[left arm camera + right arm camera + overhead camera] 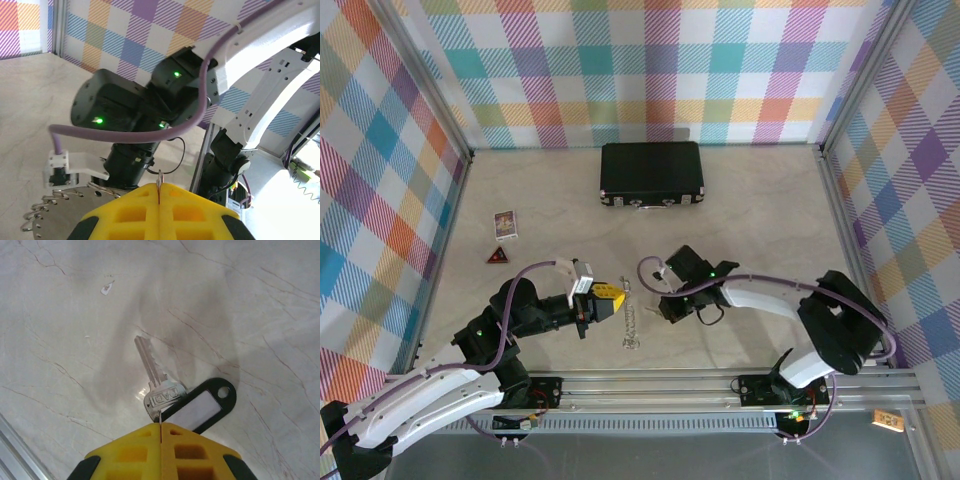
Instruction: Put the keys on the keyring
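From above, a closed black case (651, 173) sits at the far side of the table (760, 215), its contents hidden. The keyring is held up between the left gripper (610, 300) and the right gripper (667, 306). At the left wrist, yellow pads (132, 210) press together, pinching the thin keyring (160, 176) edge-on. At the right wrist, the pads are clamped at the head of a tagged key (152, 375).

Marbled table (750, 200), black case (651, 173), card box (506, 224), red triangle (498, 257), keys (632, 325)

Top view overlooks the table (770, 210); right wrist view faces it closely.
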{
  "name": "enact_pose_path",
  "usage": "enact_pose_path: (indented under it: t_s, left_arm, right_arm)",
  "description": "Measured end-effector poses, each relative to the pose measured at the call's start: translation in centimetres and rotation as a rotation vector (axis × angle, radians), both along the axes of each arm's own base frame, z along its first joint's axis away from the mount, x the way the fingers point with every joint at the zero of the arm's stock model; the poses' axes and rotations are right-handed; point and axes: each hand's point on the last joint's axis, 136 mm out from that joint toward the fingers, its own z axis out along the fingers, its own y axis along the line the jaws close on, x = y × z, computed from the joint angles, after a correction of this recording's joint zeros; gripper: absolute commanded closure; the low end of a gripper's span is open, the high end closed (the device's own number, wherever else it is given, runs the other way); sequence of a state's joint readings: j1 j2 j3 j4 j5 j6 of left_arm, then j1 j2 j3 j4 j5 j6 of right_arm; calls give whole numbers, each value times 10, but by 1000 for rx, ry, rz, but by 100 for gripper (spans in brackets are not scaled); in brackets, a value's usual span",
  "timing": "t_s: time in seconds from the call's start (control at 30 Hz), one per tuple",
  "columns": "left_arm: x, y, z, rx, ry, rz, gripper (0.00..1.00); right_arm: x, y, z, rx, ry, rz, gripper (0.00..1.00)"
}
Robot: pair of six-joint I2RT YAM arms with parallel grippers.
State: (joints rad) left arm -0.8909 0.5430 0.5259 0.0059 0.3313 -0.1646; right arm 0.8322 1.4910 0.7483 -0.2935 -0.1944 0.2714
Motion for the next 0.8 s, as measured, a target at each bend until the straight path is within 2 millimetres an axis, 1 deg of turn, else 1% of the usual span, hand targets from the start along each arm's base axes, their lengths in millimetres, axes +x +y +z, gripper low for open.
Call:
enact_pose_path:
  t_s: [0.23, 0.33, 0.4, 0.5, 0.57, 0.63, 0.73, 0.8]
  left_arm:
    - [0, 0, 0, 0, 0, 0, 100]
    - [0, 0, 0, -1, 0, 0, 100]
    - [0, 0, -1, 0, 0, 0, 100]
    - [0, 0, -2, 1, 1, 0, 100]
    - [0, 0, -3, 1, 1, 0, 100]
    - [0, -1, -2, -3, -2, 0, 100]
    - [1, -1, 0, -10, -8, 0, 100]
    - [1, -1, 1, -13, -10, 0, 100]
  right_arm:
    - [-2, -11, -12, 100, -86, -83, 100]
    - [1, -10, -12, 125, -107, -95, 97]
    - [3, -7, -10, 140, -117, -97, 89]
    - [5, -5, -7, 156, -123, -105, 71]
    - [4, -6, 0, 168, -129, -111, 60]
    - [3, -8, 11, 179, -143, -114, 52]
    - [3, -13, 28, 166, -149, -121, 50]
    - [6, -11, 41, 150, -142, -122, 50]
